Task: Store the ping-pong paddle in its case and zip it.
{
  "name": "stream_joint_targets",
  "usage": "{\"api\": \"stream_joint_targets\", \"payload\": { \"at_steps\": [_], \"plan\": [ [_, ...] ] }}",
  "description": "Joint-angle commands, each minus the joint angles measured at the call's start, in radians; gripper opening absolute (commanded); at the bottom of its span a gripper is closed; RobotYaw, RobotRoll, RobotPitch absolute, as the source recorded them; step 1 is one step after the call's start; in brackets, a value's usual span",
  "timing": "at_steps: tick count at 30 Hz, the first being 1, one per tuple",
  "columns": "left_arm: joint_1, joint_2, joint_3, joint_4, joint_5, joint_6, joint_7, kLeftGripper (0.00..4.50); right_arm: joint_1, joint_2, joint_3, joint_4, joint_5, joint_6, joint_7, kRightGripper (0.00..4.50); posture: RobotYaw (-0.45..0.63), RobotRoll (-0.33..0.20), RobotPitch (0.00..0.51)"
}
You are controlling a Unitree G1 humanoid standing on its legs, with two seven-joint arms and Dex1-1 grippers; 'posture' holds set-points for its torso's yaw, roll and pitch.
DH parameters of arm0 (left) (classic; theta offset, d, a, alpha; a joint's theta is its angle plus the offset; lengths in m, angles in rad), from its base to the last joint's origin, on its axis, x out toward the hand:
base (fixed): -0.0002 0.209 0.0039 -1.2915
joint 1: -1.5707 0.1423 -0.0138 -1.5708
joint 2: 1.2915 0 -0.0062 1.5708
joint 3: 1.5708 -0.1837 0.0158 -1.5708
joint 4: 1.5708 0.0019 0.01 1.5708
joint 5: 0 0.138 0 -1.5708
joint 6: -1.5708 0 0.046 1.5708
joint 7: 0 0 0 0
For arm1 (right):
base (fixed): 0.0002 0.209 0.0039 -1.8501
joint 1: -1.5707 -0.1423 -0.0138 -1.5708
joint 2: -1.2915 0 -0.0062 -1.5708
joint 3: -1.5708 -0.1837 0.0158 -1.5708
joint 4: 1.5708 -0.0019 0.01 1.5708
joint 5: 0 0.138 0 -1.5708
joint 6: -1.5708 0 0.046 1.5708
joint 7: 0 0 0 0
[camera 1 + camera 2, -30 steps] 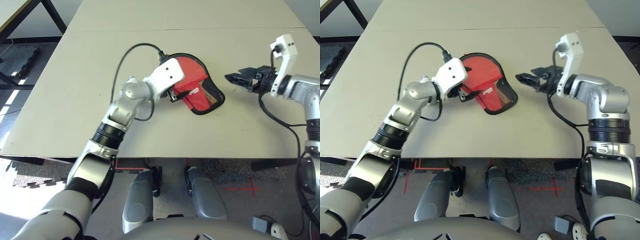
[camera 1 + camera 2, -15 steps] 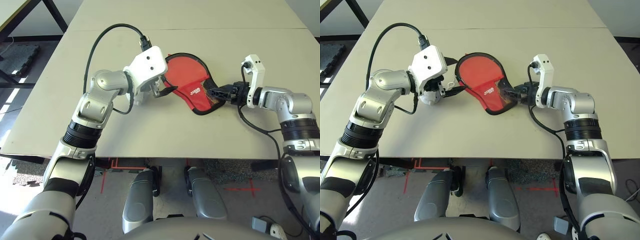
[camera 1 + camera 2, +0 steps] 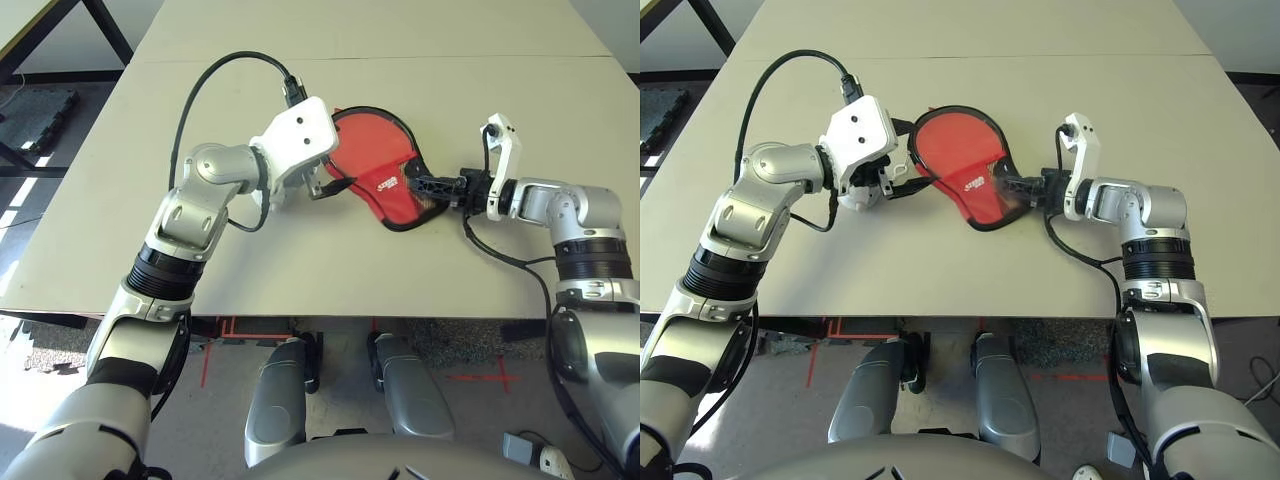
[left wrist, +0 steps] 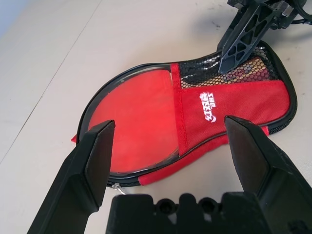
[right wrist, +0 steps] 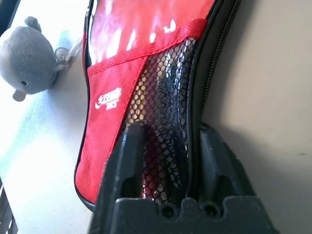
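Note:
The red case (image 3: pixel 385 172) lies flat on the table, its round end towards my left arm and its black mesh pocket (image 4: pixel 234 68) towards my right. Pale wood of the ping-pong paddle's handle (image 5: pixel 134 111) shows through the mesh. My right gripper (image 3: pixel 424 185) is shut on the mesh end of the case, one finger (image 5: pixel 127 161) on the mesh and the other beside the zip edging (image 5: pixel 209 73). My left gripper (image 3: pixel 328 184) stands open just off the round end, touching nothing, the case lying ahead of its fingers (image 4: pixel 92 161). A small metal zip pull (image 4: pixel 117 186) sits at the case's near rim.
A small grey plush toy on a keyring lies beside the case, partly under my left hand (image 3: pixel 858 196). The pale table (image 3: pixel 450 270) has open room in front of and behind the case. A seam crosses the table at the back.
My right arm swung in from the right and its fingers closed on the case's mesh end. My left gripper drew back off the case to its left side and stayed open.

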Motion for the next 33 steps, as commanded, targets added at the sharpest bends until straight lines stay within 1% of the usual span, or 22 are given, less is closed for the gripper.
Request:
{"api": "stream_joint_targets", "payload": {
  "at_steps": [1,2,3,9,10,15,21,28,33],
  "plan": [
    [0.011,0.000,-0.019,0.006,-0.001,0.000,-0.011,4.50,0.031,0.002,0.027,-0.012,0.008,0.042,-0.008,0.50,-0.02,0.000,0.228],
    [0.011,-0.001,-0.020,0.009,0.000,-0.001,-0.011,4.50,0.031,-0.002,0.025,-0.014,0.006,0.047,-0.011,0.20,-0.02,0.000,0.228],
    [0.011,-0.002,-0.021,0.010,0.000,-0.002,-0.011,4.50,0.033,-0.006,0.024,-0.017,0.006,0.051,-0.014,0.01,-0.02,0.000,0.228],
    [0.013,-0.007,-0.028,0.021,0.004,-0.013,-0.008,4.50,0.065,-0.037,0.011,-0.072,0.024,0.086,-0.015,0.01,-0.03,0.000,0.227],
    [0.012,-0.008,-0.029,0.023,0.005,-0.015,-0.007,4.50,0.080,-0.050,-0.006,-0.099,0.037,0.105,-0.018,0.01,-0.03,0.000,0.227],
    [0.016,-0.010,-0.032,0.035,0.010,-0.030,-0.006,4.50,0.182,-0.121,-0.069,-0.253,0.108,0.191,-0.021,0.01,-0.04,0.000,0.227],
    [0.016,-0.014,-0.038,0.047,0.011,-0.043,-0.010,4.50,0.307,-0.179,-0.152,-0.425,0.194,0.286,-0.038,0.01,-0.06,0.000,0.227],
    [0.012,-0.018,-0.047,0.058,0.007,-0.051,-0.015,4.50,0.442,-0.204,-0.247,-0.586,0.276,0.374,-0.065,0.01,-0.08,0.000,0.232],
    [0.014,-0.019,-0.051,0.064,0.007,-0.057,-0.017,4.50,0.503,-0.198,-0.279,-0.649,0.317,0.401,-0.083,0.01,-0.08,0.000,0.238]
  ]
}}
